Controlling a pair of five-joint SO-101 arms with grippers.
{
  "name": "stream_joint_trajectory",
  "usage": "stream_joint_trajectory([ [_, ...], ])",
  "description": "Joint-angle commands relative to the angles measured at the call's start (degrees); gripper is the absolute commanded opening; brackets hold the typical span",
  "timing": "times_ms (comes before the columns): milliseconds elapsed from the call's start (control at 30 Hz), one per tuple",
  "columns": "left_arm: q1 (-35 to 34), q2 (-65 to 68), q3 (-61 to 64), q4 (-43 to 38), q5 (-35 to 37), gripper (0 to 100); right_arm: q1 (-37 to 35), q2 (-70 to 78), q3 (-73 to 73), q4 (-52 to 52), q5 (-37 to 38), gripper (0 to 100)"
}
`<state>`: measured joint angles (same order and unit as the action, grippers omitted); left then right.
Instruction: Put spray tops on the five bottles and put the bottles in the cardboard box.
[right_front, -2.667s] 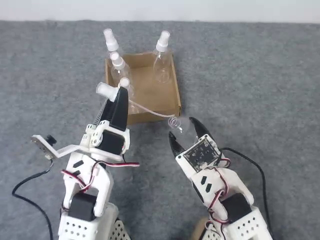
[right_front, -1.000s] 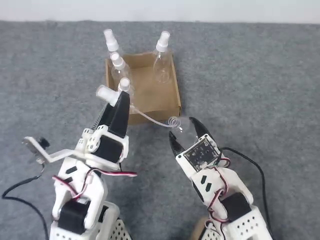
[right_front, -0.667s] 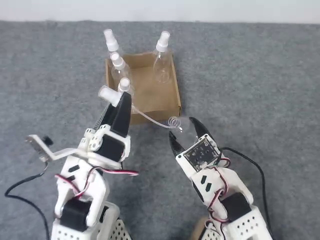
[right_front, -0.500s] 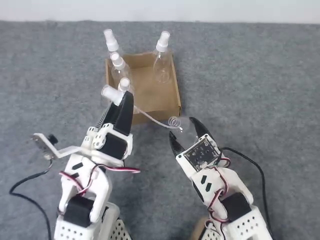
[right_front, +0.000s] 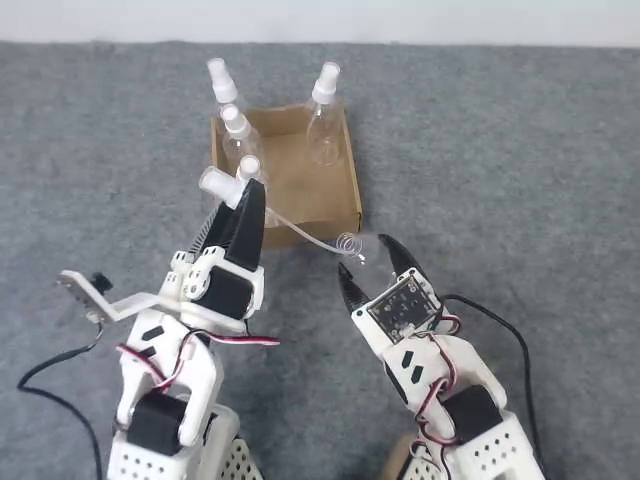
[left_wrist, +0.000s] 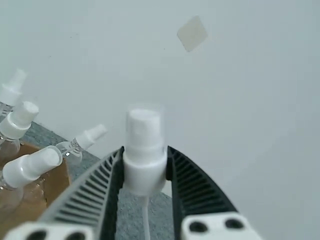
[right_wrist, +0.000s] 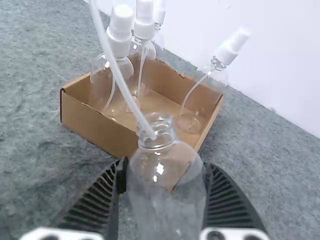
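Right gripper (right_wrist: 164, 172) pinches an open clear bottle (right_wrist: 162, 192) upright, just before the box (right_wrist: 85, 120). Left gripper (left_wrist: 145, 150) clamps a white spray top (left_wrist: 144, 125), higher up; its thin tube (right_wrist: 117, 75) slants down to the bottle's mouth. Beyond, box on grey carpet (right_front: 500, 150), four capped bottles (right_front: 325, 125): three along its left side, one at far right corner. Farthest left one inside or behind, cannot tell.

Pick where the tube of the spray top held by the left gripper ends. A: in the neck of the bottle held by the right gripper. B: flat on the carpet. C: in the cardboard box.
A: the tube runs from the spray top in the left gripper down into the open neck of the bottle clamped in the right gripper.
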<state>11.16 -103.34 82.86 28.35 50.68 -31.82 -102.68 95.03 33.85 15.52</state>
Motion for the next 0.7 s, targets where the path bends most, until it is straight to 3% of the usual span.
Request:
stream_joint_trajectory([
  [0, -1.85, -1.32, -4.09, -1.67, -0.62, 1, -0.48, -1.36, 1.41, -1.63, 0.35, 8.4],
  [167, -5.54, -1.32, -4.79, -1.58, 1.58, 1, -0.40, -1.36, 1.41, -1.63, 0.35, 8.4],
  [400, -5.36, -1.23, -2.77, -1.49, 1.58, 1, -0.40, -1.36, 1.41, -1.63, 0.35, 8.4],
  [667, -0.79, -1.23, -2.42, 0.88, 1.49, 1, -0.48, -1.36, 1.41, -1.63, 0.26, 8.4],
])
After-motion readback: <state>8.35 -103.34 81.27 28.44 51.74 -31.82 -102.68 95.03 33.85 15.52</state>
